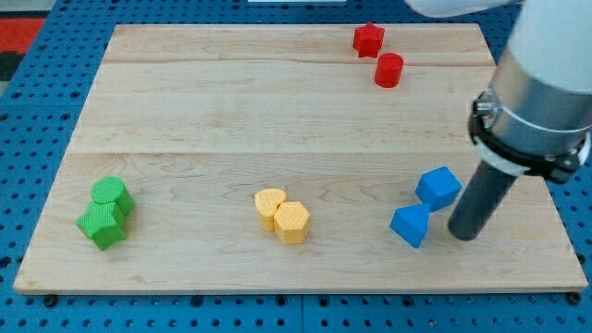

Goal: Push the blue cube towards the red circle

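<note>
The blue cube (438, 188) lies at the view's lower right on the wooden board (277, 120). A second blue block, wedge-like (410, 225), sits just below and left of it. The red circle (389, 70), a short cylinder, stands near the view's top right, with a red star (368, 40) just above and left of it. My tip (465, 234) rests on the board just right of the two blue blocks, below and right of the blue cube, a small gap away.
Two yellow blocks (282, 215) lie together at the bottom centre. Two green blocks (106, 213) sit together at the bottom left. The arm's grey body (546, 83) fills the view's right edge. A blue pegboard surrounds the board.
</note>
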Action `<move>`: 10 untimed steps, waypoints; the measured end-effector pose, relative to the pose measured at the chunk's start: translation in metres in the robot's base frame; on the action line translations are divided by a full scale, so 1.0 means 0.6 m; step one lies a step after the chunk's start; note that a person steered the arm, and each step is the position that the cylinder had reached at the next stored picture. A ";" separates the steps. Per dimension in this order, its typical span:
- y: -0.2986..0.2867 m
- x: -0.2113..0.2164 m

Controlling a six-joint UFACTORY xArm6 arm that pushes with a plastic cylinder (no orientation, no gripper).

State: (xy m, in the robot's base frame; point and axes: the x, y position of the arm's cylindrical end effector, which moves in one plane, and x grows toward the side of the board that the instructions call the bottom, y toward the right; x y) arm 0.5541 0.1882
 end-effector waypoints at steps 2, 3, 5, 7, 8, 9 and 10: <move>-0.039 -0.026; -0.042 -0.069; -0.092 -0.130; -0.065 -0.161; -0.057 -0.177; -0.050 -0.186; -0.045 -0.192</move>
State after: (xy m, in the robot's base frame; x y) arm 0.4388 0.1609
